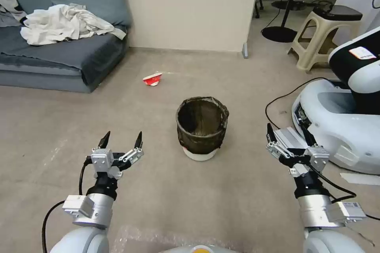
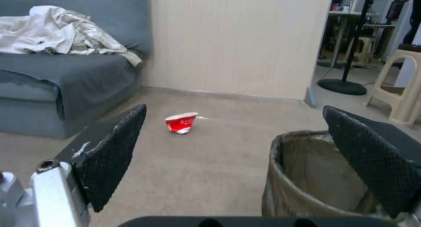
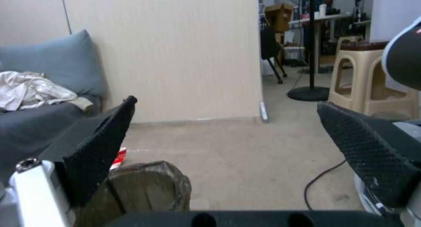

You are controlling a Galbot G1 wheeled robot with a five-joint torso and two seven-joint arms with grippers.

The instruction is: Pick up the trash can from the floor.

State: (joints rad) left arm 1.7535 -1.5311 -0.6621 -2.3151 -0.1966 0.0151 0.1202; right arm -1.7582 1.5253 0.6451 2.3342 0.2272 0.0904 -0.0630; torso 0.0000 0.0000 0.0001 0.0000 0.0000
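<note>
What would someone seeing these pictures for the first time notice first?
The trash can stands upright on the floor, midway between the open left gripper and the open right gripper, touched by neither. A crushed red cup lies beyond it, near the grey sofa.

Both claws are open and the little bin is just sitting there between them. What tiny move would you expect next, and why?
Probably the left tool should ease forward and inward toward the trash can. The can stands upright on the floor between the arms, untouched. Both the left and the right tool hang open, short of its rim.
</note>
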